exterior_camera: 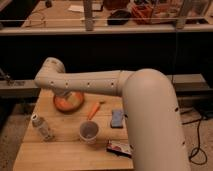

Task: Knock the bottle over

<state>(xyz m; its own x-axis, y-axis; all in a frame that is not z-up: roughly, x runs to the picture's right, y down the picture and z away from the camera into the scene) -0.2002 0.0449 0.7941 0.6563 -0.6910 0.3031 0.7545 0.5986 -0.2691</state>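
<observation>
The bottle [42,127] is small, slim and whitish with a white cap. It stands upright near the left edge of the wooden table [60,152]. My white arm [100,82] reaches from the lower right across the table to the back left. The gripper [65,93] hangs below the arm's end, over the orange bowl [70,102], and is mostly hidden by the arm. It is behind and to the right of the bottle, apart from it.
A white wide-mouthed cup [89,132] stands mid-table, right of the bottle. An orange carrot-like item [93,110], a blue sponge [117,119] and a dark snack packet [120,148] lie to the right. A dark shelf with clutter runs behind the table.
</observation>
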